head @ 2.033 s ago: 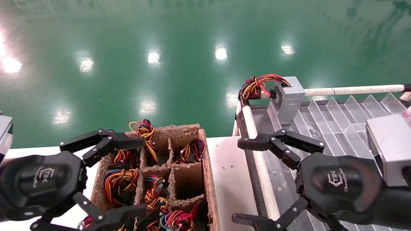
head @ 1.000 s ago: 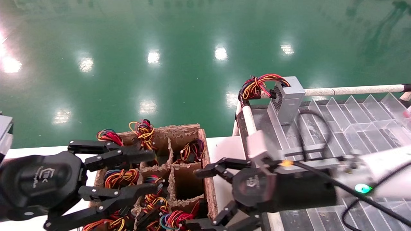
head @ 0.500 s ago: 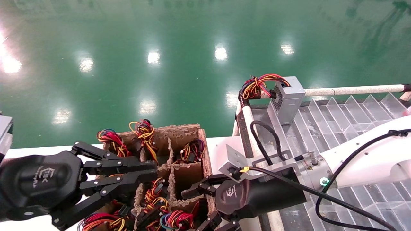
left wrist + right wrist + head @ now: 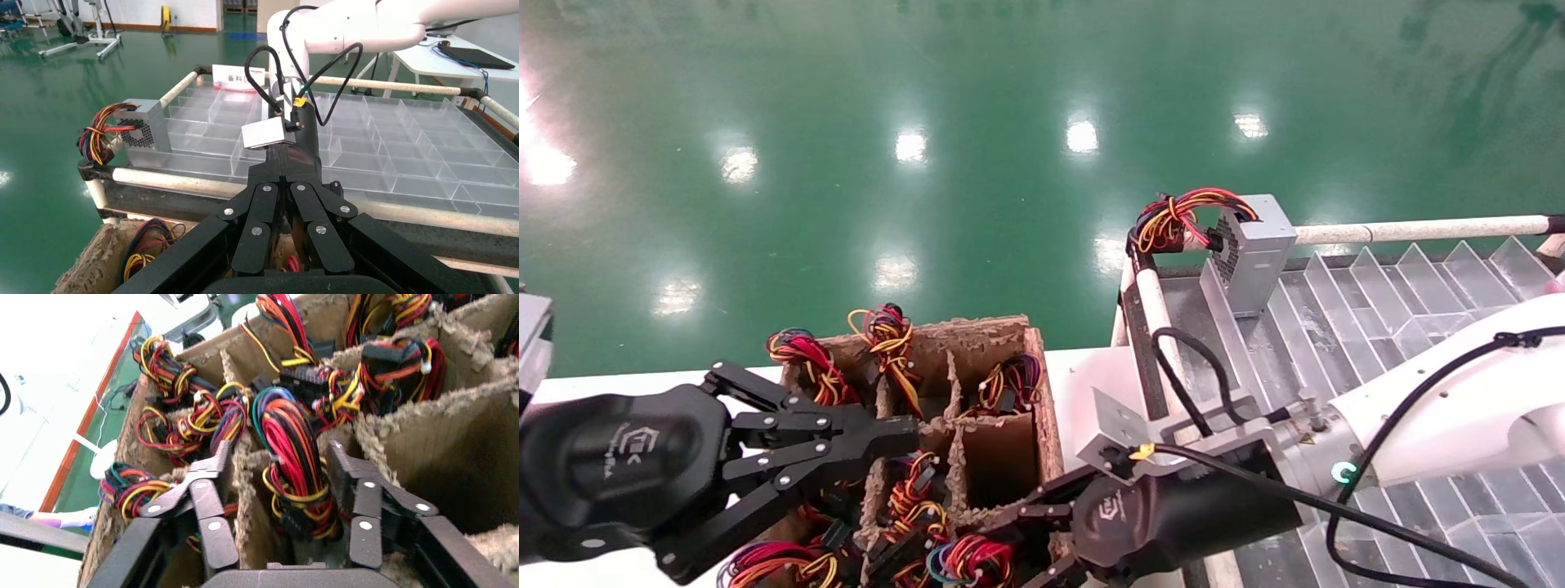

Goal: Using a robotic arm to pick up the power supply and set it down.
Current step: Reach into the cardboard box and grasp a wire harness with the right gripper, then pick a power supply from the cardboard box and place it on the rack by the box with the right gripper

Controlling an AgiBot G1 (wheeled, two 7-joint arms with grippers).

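Head view showed a green floor (image 4: 928,122) filling the far half of the scene. On the right stood a clear-partitioned tray rack (image 4: 1377,294), with a grey power supply with splayed wires (image 4: 1250,249) upright at its far-left corner. Nearer and to the left, a brown cardboard divider box (image 4: 1001,343) sat on the white table (image 4: 1091,384), its cells stuffed with wire bundles.

The right gripper (image 4: 278,502) reached across from the rack side to the box's near edge. Its fingers (image 4: 211,478) were spread apart, one on each side of a tall bundle of red, yellow and black wires belonging to the power supply (image 4: 294,459), which sat down in a near cell; its metal body was hidden. I could not tell whether the pads touched the wires.

The left gripper (image 4: 891,437) hovered over the box's left side, fingers pressed together and pinching nothing.
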